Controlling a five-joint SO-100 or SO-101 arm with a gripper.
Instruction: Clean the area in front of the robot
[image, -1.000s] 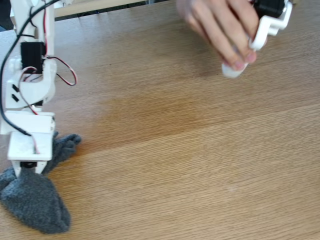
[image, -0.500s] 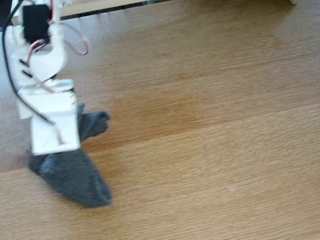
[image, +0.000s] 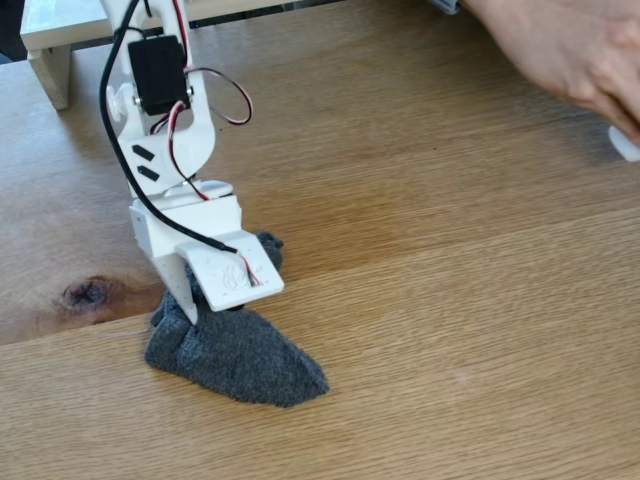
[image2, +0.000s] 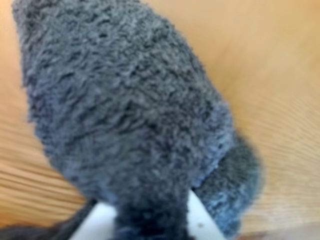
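The robot's white arm reaches down at the left of the fixed view and presses a fuzzy dark grey cloth onto the light-oak tabletop. The gripper is at the cloth's far end, its fingertips hidden under the wrist block and the fabric. In the wrist view the cloth stretches away from the gripper, bunched between two white finger parts. It lies flat on the wood just right of a dark knot.
A person's hand reaches in at the top right, with a small white object beside it. A pale wooden ledge stands at the back left. A board seam crosses the table, and a faint whitish smudge lies right of the cloth.
The arm and the cloth have slid to the right across the table. The hand, seen at the top right a second ago and gone half a second ago, is back.
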